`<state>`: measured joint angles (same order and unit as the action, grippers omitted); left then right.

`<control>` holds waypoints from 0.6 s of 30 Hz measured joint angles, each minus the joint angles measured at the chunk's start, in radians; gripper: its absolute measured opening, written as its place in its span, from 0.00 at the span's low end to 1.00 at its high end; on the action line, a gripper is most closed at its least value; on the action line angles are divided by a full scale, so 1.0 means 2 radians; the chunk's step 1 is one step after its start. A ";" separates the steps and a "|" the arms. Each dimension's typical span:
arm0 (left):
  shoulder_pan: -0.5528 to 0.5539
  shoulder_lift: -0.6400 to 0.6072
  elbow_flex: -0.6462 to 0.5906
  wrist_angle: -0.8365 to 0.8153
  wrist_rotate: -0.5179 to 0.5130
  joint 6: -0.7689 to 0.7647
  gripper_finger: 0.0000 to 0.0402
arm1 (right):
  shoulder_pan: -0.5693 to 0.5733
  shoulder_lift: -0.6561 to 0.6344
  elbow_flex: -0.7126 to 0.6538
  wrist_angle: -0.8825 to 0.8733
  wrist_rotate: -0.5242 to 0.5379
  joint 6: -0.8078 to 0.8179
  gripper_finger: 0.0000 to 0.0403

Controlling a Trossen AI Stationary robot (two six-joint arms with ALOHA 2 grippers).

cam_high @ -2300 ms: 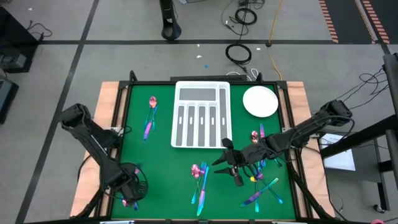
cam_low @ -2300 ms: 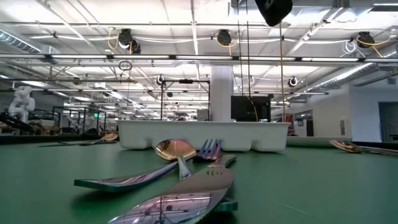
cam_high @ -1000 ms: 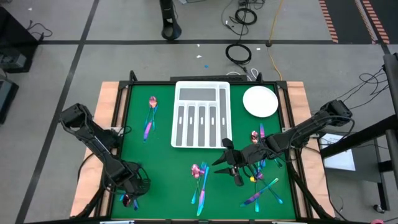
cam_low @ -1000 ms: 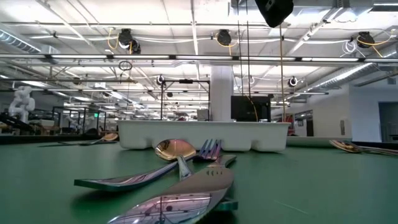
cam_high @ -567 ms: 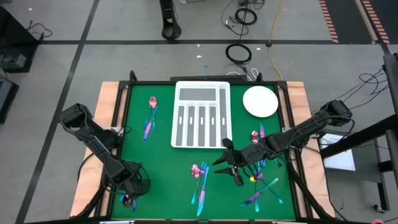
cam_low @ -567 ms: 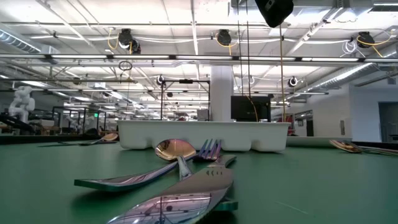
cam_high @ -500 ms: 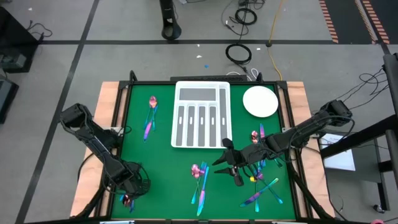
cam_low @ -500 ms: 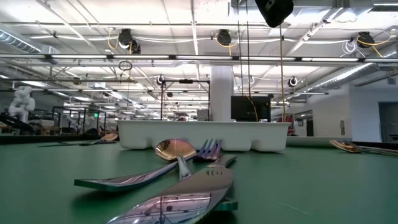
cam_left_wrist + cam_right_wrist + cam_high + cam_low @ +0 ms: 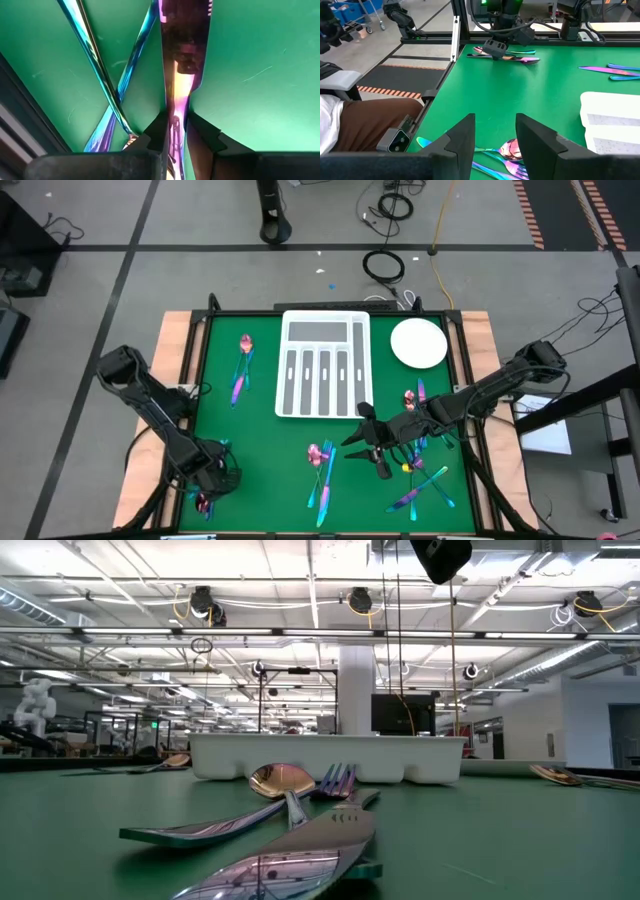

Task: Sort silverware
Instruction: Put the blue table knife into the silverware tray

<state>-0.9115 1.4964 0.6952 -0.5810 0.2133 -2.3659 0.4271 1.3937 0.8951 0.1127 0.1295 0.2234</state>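
Left wrist view shows the left pincer (image 9: 175, 132) pinching one thin, stiff, slick silverware (image 9: 182, 55) piece by its flat handle at the counter's (image 9: 260, 450) near-left corner; right pincer (image 9: 495, 132) spread mid-counter.

an open industrial lab: taped concrete floor (image 9: 80, 240), ceiling lights (image 9: 300, 580).

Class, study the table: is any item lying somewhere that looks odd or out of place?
Yes. The white tray holds no silverware; pieces lie loose on the green mat, some crossed near the right edge. The left hand grips a knife at the near-left corner.
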 joint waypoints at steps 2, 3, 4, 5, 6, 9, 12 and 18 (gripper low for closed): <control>0.000 -0.007 -0.001 -0.005 -0.015 0.000 0.14 | 0.000 0.000 0.000 0.000 0.000 0.000 0.32; 0.000 -0.011 -0.002 -0.007 -0.022 0.004 0.14 | 0.000 0.000 0.000 0.000 0.000 0.000 0.32; 0.001 -0.014 -0.002 -0.010 -0.031 0.007 0.13 | 0.000 0.000 0.000 0.000 0.000 0.000 0.32; 0.001 -0.018 -0.002 -0.012 -0.041 0.008 0.13 | 0.000 0.000 0.000 0.000 0.000 0.000 0.32; 0.001 -0.021 -0.002 -0.011 -0.050 0.008 0.13 | 0.000 0.000 0.000 0.000 0.000 0.000 0.32; 0.002 -0.037 -0.002 -0.008 -0.060 0.009 0.13 | 0.000 0.000 0.000 -0.001 0.000 0.000 0.32; 0.005 -0.052 0.002 -0.010 -0.071 0.015 0.13 | 0.000 0.000 0.000 -0.002 0.000 0.000 0.32; 0.027 -0.089 0.016 -0.007 -0.107 0.043 0.13 | 0.000 0.000 0.000 -0.005 0.000 0.000 0.32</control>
<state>-0.8578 1.3186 0.7281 -0.5959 -0.0003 -2.2808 0.4271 1.3937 0.8951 0.1028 0.1295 0.2237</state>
